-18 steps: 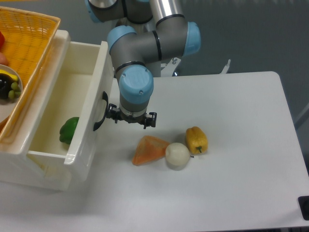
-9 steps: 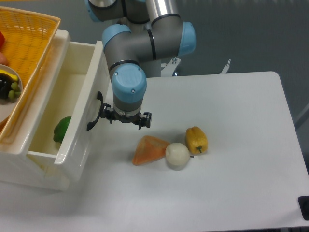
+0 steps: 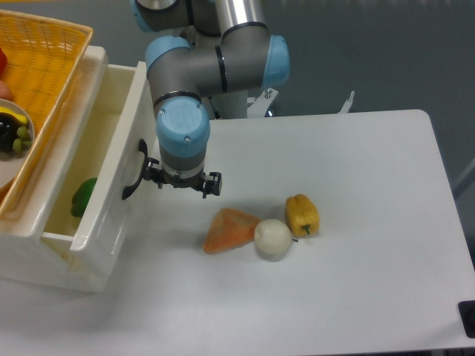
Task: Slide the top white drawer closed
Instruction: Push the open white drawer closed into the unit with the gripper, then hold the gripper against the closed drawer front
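Cream-white top white drawer (image 3: 111,185) at nine o'clock, pushed further into its cabinet than a second ago, green pepper (image 3: 83,196) half hidden; roughly midway closed. Hand (image 3: 182,180) pressed beside black handle (image 3: 133,169), gripper open. No readable writing anywhere.

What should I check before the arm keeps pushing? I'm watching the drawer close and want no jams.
1. Hand against the front of the top white drawer, beside its black handle: ok.
2. Drawer fully shut: not ok, part of its inside shows.
3. Green vegetable low inside the drawer, clear of the rim: ok.
4. Orange basket overhangs the drawer's far side; whether it will catch: cannot tell.
5. Orange piece, white ball and yellow pepper lie clear of the push path: ok.
6. Hand open or shut: open.
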Robot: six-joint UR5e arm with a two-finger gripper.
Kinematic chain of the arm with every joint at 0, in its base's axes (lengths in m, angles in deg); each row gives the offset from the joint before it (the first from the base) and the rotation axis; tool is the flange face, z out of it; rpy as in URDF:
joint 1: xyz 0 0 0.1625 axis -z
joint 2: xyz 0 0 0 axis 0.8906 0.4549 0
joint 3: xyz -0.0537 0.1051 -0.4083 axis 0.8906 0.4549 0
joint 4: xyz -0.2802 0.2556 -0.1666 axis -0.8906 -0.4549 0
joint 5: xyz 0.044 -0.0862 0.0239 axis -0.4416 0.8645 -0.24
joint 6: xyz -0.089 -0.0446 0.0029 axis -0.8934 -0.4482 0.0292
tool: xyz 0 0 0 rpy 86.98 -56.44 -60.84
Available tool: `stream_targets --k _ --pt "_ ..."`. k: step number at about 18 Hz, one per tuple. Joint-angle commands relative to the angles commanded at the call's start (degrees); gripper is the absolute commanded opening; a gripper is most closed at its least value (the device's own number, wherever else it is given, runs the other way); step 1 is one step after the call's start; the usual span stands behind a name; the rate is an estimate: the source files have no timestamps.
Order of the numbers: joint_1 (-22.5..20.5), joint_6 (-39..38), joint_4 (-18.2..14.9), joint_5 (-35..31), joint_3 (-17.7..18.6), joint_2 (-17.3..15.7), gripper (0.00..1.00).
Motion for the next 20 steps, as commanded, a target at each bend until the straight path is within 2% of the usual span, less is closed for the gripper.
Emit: stream_targets --k 20 --pt "4.13 -1.67 0.0 -0.09 0.35 0.09 1.0"
